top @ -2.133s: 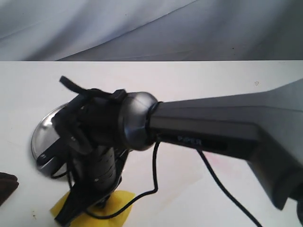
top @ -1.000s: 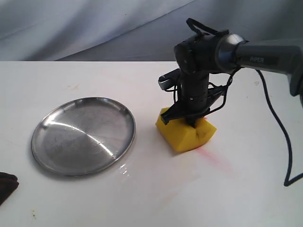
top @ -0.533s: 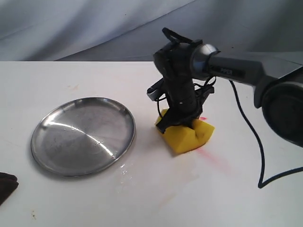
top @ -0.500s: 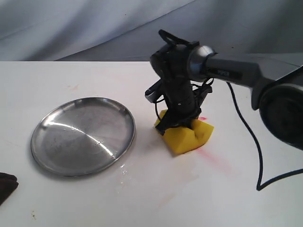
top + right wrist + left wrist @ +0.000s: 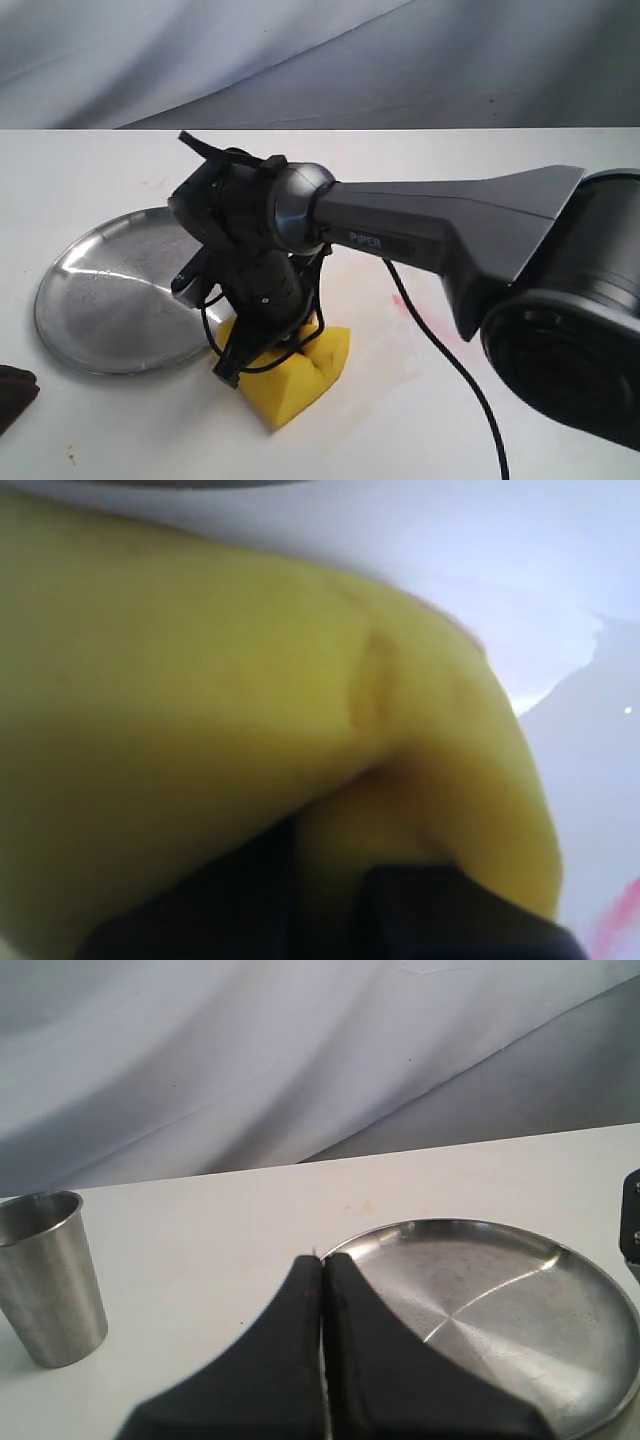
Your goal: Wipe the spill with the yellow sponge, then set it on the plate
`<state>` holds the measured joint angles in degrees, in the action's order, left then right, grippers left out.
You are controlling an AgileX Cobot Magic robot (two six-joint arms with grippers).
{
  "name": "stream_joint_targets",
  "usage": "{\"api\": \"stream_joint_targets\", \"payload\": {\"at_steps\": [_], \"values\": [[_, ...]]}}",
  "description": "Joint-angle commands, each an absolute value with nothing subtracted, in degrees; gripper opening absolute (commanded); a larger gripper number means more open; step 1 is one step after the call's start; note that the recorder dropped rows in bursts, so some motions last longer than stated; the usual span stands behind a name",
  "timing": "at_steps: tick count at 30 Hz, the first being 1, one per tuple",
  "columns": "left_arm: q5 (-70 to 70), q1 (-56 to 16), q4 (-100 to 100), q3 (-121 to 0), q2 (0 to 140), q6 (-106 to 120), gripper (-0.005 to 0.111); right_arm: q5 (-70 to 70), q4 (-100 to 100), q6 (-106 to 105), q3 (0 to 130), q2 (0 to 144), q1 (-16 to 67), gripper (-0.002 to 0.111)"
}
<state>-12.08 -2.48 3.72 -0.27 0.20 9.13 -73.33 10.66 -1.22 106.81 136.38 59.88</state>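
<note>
The yellow sponge point(image 5: 295, 378) rests on the white table by the plate's front right rim, creased where my right gripper point(image 5: 268, 350) is shut on it from above. In the right wrist view the sponge point(image 5: 220, 680) fills nearly the whole picture, with the dark fingers point(image 5: 440, 915) of the right gripper point(image 5: 335, 900) sunk into it. The steel plate point(image 5: 95, 300) lies to the left with nothing on it. My left gripper point(image 5: 322, 1278) is shut with nothing in it, pointing at the plate's point(image 5: 500, 1300) near rim. The spill shows as a pink-red streak on the table, right of the sponge.
A pink-red streak point(image 5: 405, 305) marks the table right of the sponge, and it also shows in the right wrist view point(image 5: 615, 920). A steel cup point(image 5: 48, 1275) stands beside the plate. A dark brown object point(image 5: 15, 390) lies at the lower left edge. The right arm point(image 5: 440, 230) spans the middle.
My right gripper has dragged the sponge left and toward the camera, from beside the pink streak to the plate's front right rim. The plate's left rim now sits a little further left.
</note>
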Motion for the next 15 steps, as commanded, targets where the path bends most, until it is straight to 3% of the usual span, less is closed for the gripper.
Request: {"api": "stream_joint_targets", "payload": {"at_steps": [1,15], "values": [[-11.77,-2.78,3.94,0.0,0.0,9.15,0.0,-69.96,-1.38,0.82,104.36,138.99,60.96,0.0],[-11.77,-2.78,3.94,0.0,0.0,9.15,0.0,-69.96,17.89,12.06,78.62,122.73,51.82,0.0]]}}
